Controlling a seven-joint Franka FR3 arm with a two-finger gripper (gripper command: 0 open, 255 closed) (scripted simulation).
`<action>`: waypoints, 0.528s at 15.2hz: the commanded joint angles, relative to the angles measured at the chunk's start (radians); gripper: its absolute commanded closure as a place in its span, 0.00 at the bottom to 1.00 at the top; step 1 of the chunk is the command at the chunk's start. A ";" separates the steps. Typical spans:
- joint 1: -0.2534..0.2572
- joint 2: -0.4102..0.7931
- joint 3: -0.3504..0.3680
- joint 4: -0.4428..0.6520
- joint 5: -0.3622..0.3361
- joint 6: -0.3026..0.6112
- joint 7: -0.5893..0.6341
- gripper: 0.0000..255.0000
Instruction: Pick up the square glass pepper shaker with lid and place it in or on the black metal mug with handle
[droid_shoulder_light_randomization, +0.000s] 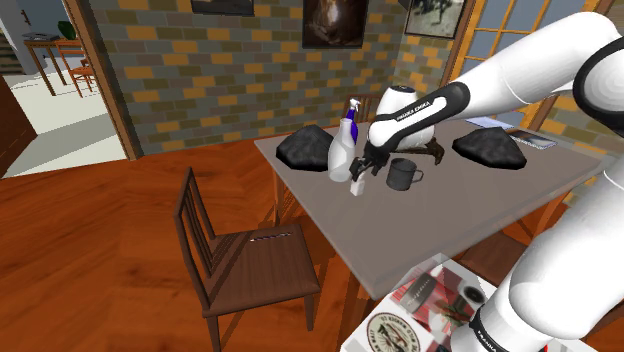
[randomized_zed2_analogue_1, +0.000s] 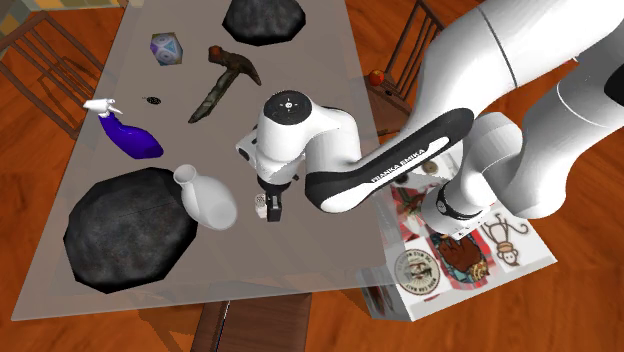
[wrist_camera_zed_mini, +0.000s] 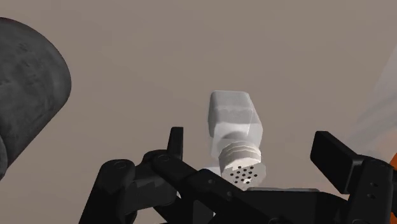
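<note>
— Two fingers (wrist_camera_zed_mini: 175, 145) on the tool (wrist_camera_zed_mini: 250, 135): how do they stand?
— Spread wide, with nothing gripped. The pepper shaker (wrist_camera_zed_mini: 234, 124) sits in the gap between them, with bare space on both sides and its holed cap turned toward the wrist camera.
— And where is it on the surface (droid_shoulder_light_randomization: 470, 215)?
— It is resting on it right under the tool, near the white vase (droid_shoulder_light_randomization: 342, 160), which is on the shoulder view's left of it.
— The mug (droid_shoulder_light_randomization: 403, 175)?
— Dark and upright on the same surface, its handle pointing to the shoulder view's right. It is close to the shaker on that side but not touching it.
— Anything else nearby?
— A purple spray bottle (droid_shoulder_light_randomization: 350, 122) behind the vase, and a dark lump (droid_shoulder_light_randomization: 308, 147) beside the vase, to the shoulder view's left of both.
</note>
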 joint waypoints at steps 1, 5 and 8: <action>0.001 0.035 -0.002 0.006 0.015 0.032 -0.011 0.00; 0.002 0.086 -0.001 0.005 0.037 0.082 -0.027 0.00; 0.002 0.093 0.000 0.005 0.041 0.089 -0.030 0.00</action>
